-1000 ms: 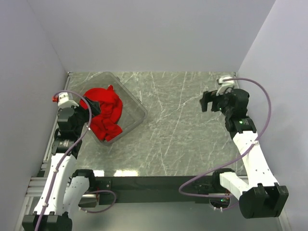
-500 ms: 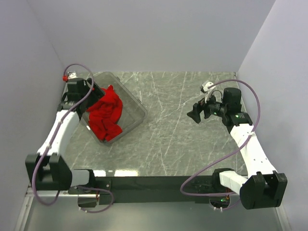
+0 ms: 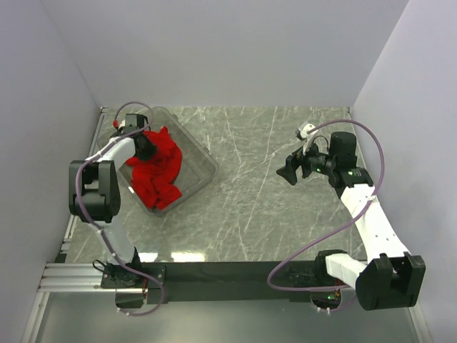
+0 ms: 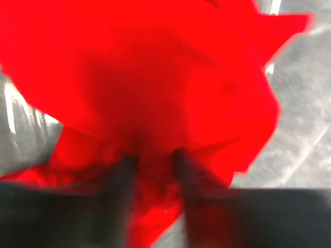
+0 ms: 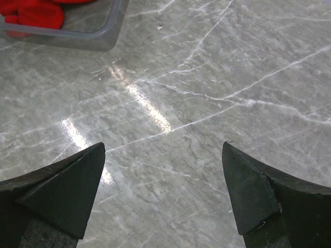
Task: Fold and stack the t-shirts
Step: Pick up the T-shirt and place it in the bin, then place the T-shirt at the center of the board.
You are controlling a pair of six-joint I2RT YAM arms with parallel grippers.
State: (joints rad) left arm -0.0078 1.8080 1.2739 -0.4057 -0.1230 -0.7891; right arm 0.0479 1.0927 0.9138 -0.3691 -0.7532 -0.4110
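Left gripper (image 3: 145,148): down inside clear bin (image 3: 205,161), fingers (image 4: 123,191) narrowly apart with red cloth between them; the wrist view is blurred, so I cannot tell whether it grips. T-shirt (image 3: 163,171): crumpled heap in the bin, against that gripper's tips, long axis running from them toward the near edge. Right gripper (image 3: 289,172): well right of the bin, jaws wide apart, nothing held, above marble table (image 3: 250,207).

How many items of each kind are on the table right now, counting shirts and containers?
red t-shirt: 1, crumpled inside the bin
clear plastic bin: 1
Total: 2
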